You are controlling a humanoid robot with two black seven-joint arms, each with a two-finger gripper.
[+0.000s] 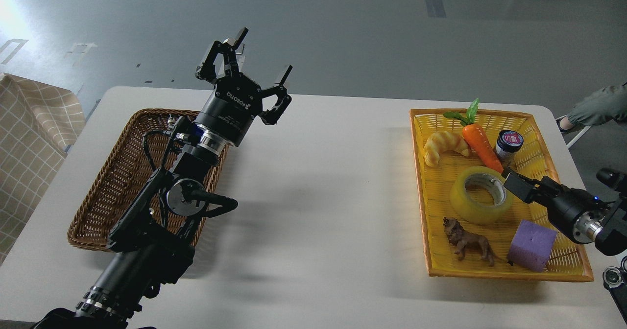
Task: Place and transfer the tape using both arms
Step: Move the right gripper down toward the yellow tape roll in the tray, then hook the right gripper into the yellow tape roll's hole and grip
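Observation:
The tape [469,210], a yellow translucent roll with a grey-white core, lies flat in the yellow basket [425,221] on the right of the table. My right gripper [515,184] comes in from the right edge and its dark tip is at the roll's right rim; I cannot tell its fingers apart or whether it touches. My left gripper [263,54] is open and empty, raised above the far end of the brown wicker basket [110,182], far from the tape.
The yellow basket also holds a croissant [443,145], a carrot [482,145], a small jar [508,143], a toy lion [468,243] and a purple cube [531,246]. A person's leg [595,106] is at the right edge. A checkered cloth [29,133] is at the left.

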